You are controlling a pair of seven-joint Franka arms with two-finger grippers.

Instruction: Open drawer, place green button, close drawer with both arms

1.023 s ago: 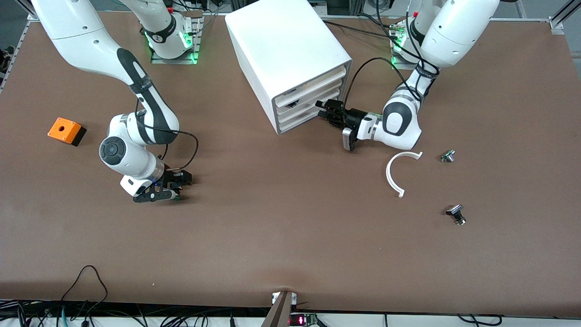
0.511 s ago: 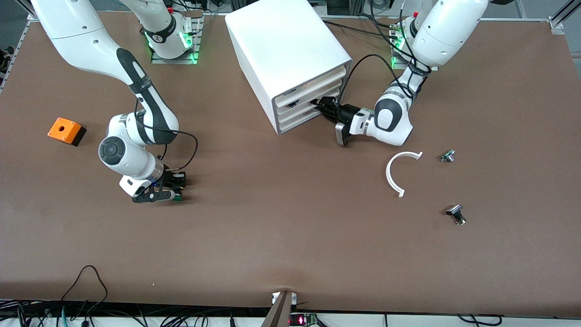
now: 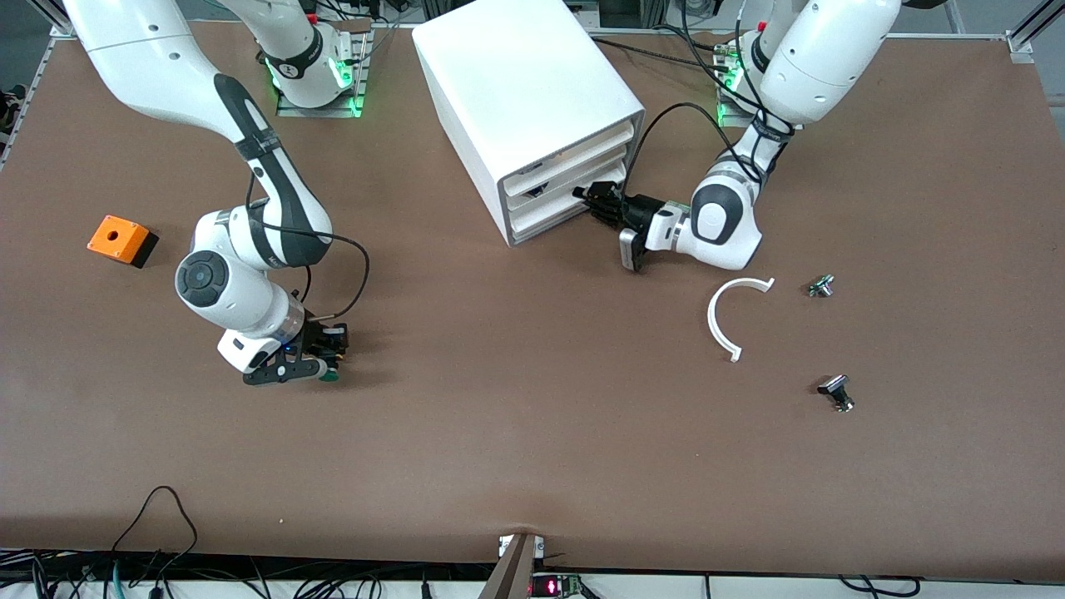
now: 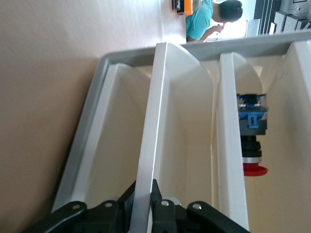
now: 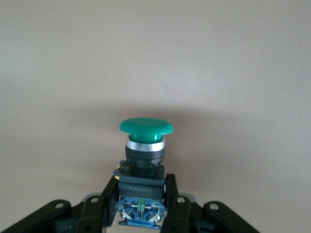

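The white cabinet (image 3: 524, 83) stands at the robots' side of the table, its four drawers facing the left arm's end. My left gripper (image 3: 595, 202) is at its front, shut on the slanted lip of one of the lower drawers (image 3: 559, 200). In the left wrist view the fingers (image 4: 163, 201) pinch that lip (image 4: 150, 145). My right gripper (image 3: 327, 363) is low over the table toward the right arm's end, shut on the button (image 3: 330, 376). The right wrist view shows its green cap (image 5: 146, 127) and the fingers (image 5: 95, 206) clamping its black body.
An orange box with a hole (image 3: 121, 240) sits near the right arm's end. A white curved piece (image 3: 760, 284) and two small knobbed parts (image 3: 821, 285) (image 3: 836, 393) lie toward the left arm's end. A red-capped button (image 4: 253, 148) lies in another drawer.
My left gripper moved in against the cabinet front and closed on the drawer lip. My right gripper closed on the button and lifted it slightly.
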